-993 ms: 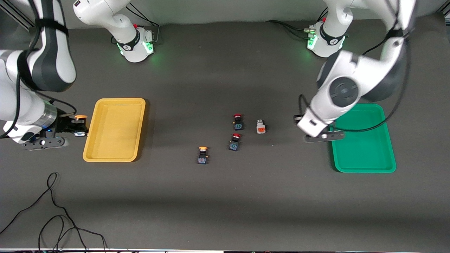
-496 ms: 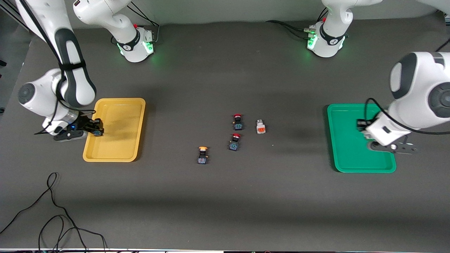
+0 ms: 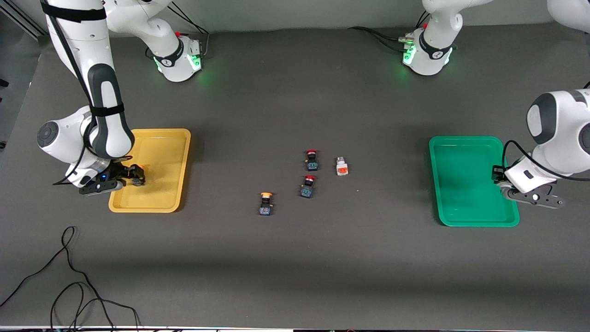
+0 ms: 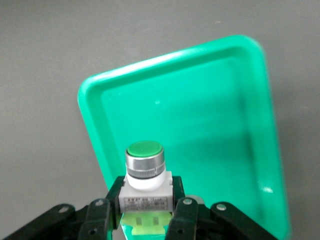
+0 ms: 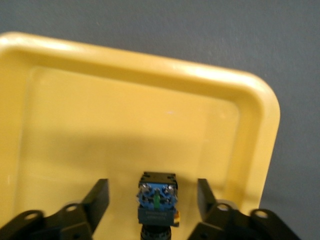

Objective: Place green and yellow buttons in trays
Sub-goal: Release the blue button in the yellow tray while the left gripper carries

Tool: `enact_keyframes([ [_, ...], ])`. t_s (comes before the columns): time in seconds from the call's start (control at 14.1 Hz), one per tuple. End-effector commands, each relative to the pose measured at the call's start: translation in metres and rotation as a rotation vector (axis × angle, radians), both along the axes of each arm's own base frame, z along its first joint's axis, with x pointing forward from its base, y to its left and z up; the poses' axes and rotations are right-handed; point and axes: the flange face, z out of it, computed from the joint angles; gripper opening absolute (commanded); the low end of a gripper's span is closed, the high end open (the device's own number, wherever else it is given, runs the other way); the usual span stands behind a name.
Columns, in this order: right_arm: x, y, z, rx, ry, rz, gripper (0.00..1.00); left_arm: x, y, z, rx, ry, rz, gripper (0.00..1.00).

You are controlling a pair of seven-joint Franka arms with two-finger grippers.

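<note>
Dark grey matting covers the desk [image 3: 295, 258]. Nearest the front camera a yellow-capped button [image 3: 265, 203] is seen lying on the desk, with two red-capped buttons [image 3: 309, 173] and a white-bodied button [image 3: 341, 166] farther off, all between the trays.

At the right arm's end, the right end effector [image 5: 152, 200] is held low in the yellow tray [image 3: 152, 203]. Its fingers [image 5: 97, 197] are seen spread wide, clear of a black-and-blue button [image 5: 157, 202] lying on its side between them on the tray floor; nothing is gripped. The release appears done or nearly so. A straight upward withdrawal is advised, so the fingers do not brush the button or knock it against the tray wall.

At the left arm's end, the left end effector [image 4: 145, 215] is positioned over the green tray [image 3: 465, 212], near its edge. Its fingers are closed partway on the white body of a green-capped button [image 4: 145, 172]. Lowering close to the tray floor before release is judged advisable, to prevent rolling.
</note>
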Motion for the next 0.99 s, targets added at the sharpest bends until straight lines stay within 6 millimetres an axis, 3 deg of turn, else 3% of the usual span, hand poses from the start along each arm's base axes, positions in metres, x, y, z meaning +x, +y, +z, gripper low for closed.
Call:
enact_keyframes([
  [0.0, 0.033, 0.005, 0.043, 0.01, 0.016, 0.01, 1.0, -0.037, 0.015, -0.057, -0.015, -0.067, -0.025, 0.0],
  [0.14, 0.075, 0.022, 0.105, -0.031, 0.09, 0.019, 1.0, -0.043, 0.029, -0.083, -0.014, -0.092, -0.038, 0.0],
  [0.28, 0.104, 0.049, 0.162, -0.071, 0.136, -0.001, 1.0, -0.048, 0.044, -0.106, -0.028, -0.096, -0.018, 0.0],
  [0.35, 0.114, 0.065, 0.183, -0.082, 0.139, -0.023, 1.0, -0.052, 0.049, -0.117, -0.039, -0.083, 0.016, 0.0],
  [0.43, 0.121, 0.096, 0.192, -0.081, 0.135, -0.021, 1.0, -0.053, 0.052, -0.121, -0.047, -0.075, 0.069, 0.0],
  [0.57, 0.128, 0.167, 0.193, -0.078, 0.123, -0.078, 1.0, -0.053, 0.046, -0.125, -0.049, -0.053, 0.194, 0.0],
  [0.85, 0.137, 0.337, 0.161, -0.071, 0.118, -0.166, 1.0, -0.055, 0.047, -0.13, -0.044, 0.016, 0.233, 0.0],
  [0.92, 0.135, 0.373, 0.145, -0.07, 0.125, -0.193, 1.0, -0.051, 0.044, -0.128, -0.043, 0.012, 0.226, 0.07],
])
